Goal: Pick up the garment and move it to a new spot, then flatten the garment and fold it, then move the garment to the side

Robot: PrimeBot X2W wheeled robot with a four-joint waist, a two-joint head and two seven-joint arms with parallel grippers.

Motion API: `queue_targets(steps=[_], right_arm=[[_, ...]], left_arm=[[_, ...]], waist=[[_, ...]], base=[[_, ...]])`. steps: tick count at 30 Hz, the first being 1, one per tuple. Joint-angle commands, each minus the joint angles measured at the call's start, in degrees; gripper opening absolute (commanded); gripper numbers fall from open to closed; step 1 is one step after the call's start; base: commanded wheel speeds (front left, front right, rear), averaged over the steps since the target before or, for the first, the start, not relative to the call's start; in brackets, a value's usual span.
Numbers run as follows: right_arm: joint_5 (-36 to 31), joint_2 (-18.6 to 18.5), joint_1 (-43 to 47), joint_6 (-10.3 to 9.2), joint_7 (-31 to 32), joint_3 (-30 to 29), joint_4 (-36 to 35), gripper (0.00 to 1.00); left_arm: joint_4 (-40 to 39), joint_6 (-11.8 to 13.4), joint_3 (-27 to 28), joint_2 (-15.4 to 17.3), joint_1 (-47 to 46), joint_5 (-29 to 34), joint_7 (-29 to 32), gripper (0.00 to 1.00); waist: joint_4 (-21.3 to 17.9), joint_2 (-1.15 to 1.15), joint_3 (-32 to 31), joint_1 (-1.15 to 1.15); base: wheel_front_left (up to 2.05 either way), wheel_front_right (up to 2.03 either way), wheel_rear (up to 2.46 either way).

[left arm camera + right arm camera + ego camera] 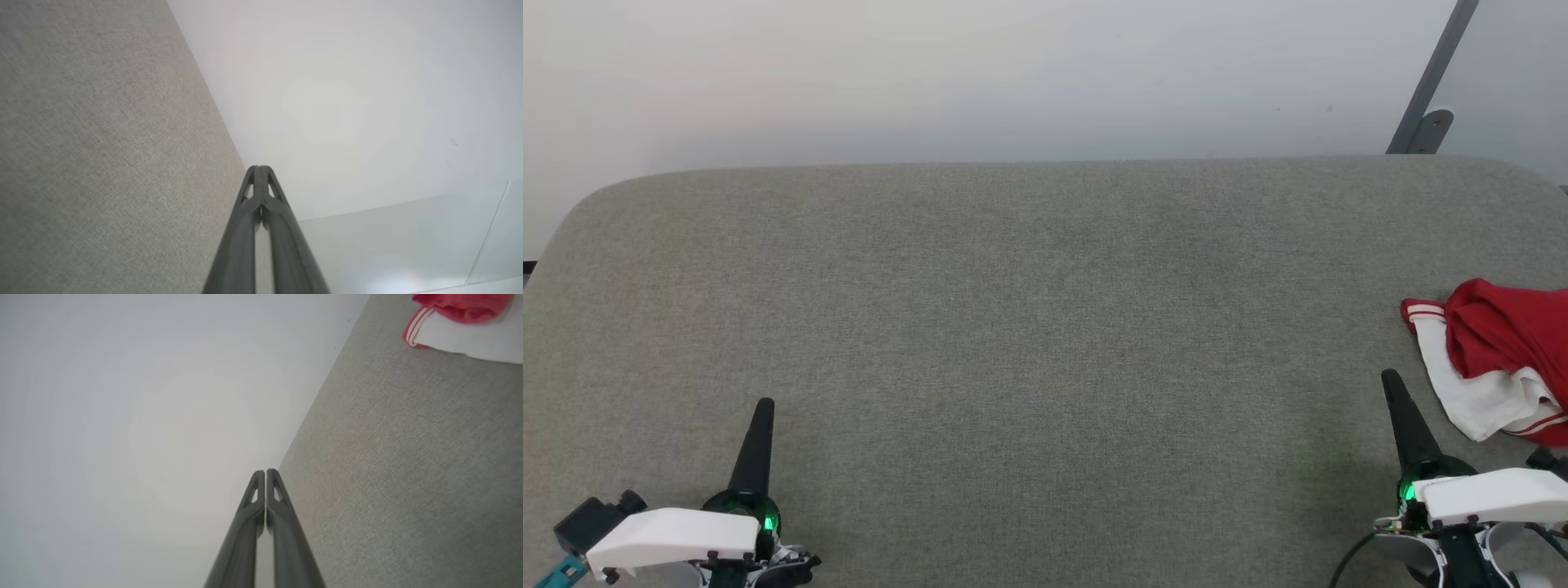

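Left hand (764,406) and right hand (1390,377) occupy the lower corners of the head view. Each has a white housing and a green light at its base, and its two dark fingers are pressed together into a single point that pinches nothing. Both wrist views show the fingers meeting at their tips. Both hands lie over a grey fabric-covered bench (1045,327) with rounded far corners, set against a pale wall (1013,73). The garment (1503,343) lies crumpled at the right edge of the bench, partly cut off by the frame. It is a red bundle with a white sleeve and red-and-white striped trim. It lies near the right hand, beyond and to the right of the fingertips, without touching them. The left hand is well apart from it. A grey strut (1433,77) slants against the wall at upper right.
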Motion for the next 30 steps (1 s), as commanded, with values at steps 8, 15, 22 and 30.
queue_targets(steps=[8, 15, 22, 30], right_arm=[[4.6, 0.2, -1.6, -0.01, 0.7, 0.2, 0.5, 0.00], [7.8, 0.2, -2.0, -0.02, 1.1, 0.2, 1.0, 0.00], [10.8, 0.2, -2.3, -0.01, 1.7, 0.3, 1.5, 0.00], [14.1, 0.2, -2.7, -0.02, 2.1, 0.3, 2.1, 0.00]], left_arm=[[0.3, 0.1, 0.8, -0.7, -1.8, -3.6, 1.2, 0.00], [0.8, 0.1, 1.2, -1.3, -2.4, -6.1, 2.2, 0.00], [1.3, 0.1, 1.6, -1.9, -3.0, -8.6, 3.1, 0.00], [1.7, 0.1, 2.0, -2.5, -3.7, -11.0, 4.0, 0.00]], waist=[[-0.3, -0.01, -0.3, 0.00], [-0.5, -0.01, -0.5, 0.00], [-0.8, -0.01, -0.7, 0.00], [-1.1, -0.01, -1.0, 0.00]], base=[[0.00, 0.00, 0.00], [0.00, 0.00, 0.00], [0.00, 0.00, 0.00], [0.00, 0.00, 0.00]])
